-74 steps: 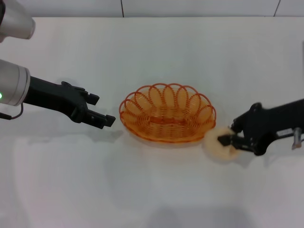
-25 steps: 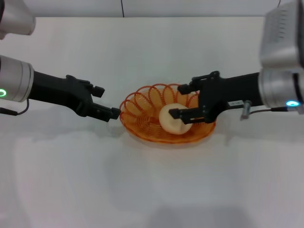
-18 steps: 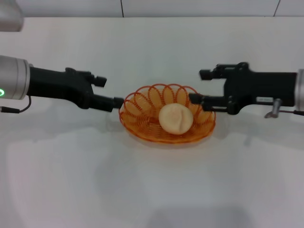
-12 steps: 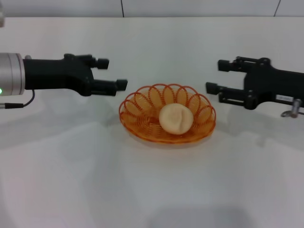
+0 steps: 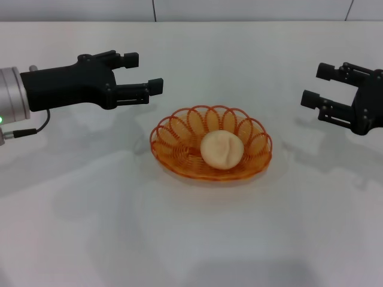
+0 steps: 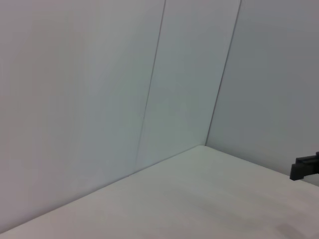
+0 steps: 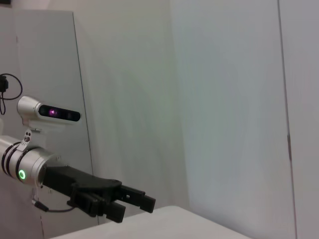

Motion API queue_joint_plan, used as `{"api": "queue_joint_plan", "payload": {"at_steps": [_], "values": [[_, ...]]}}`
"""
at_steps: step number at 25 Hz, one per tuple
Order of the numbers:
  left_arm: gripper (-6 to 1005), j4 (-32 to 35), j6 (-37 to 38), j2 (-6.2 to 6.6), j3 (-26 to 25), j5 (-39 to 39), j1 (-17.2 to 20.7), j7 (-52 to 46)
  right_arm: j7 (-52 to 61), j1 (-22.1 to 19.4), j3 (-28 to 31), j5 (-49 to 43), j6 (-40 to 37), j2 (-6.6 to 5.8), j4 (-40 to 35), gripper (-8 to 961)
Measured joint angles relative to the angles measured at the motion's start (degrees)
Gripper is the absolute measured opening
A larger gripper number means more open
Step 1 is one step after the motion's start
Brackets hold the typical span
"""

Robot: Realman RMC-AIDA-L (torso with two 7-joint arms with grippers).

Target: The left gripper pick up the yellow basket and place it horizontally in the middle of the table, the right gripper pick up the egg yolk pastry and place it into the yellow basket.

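The head view looks forward and down from above onto the table (image 5: 191, 239), with the basket (image 5: 210, 143) near the middle of the picture and a strip of wall behind it. The left wrist view faces level across the far table edge toward wall panels (image 6: 99, 89), well away from the basket. The right wrist view also faces the wall, and shares the left gripper (image 7: 134, 204) with the head view (image 5: 143, 75).
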Motion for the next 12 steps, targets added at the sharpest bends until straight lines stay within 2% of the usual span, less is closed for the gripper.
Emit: {"api": "queue_joint_plan", "payload": {"at_steps": [12], "values": [[887, 0.1, 0.2, 0.10, 0.0, -1.3, 0.0, 0.1, 0.1, -0.5, 0.7, -1.6, -1.6, -0.06, -0.9, 648]]}}
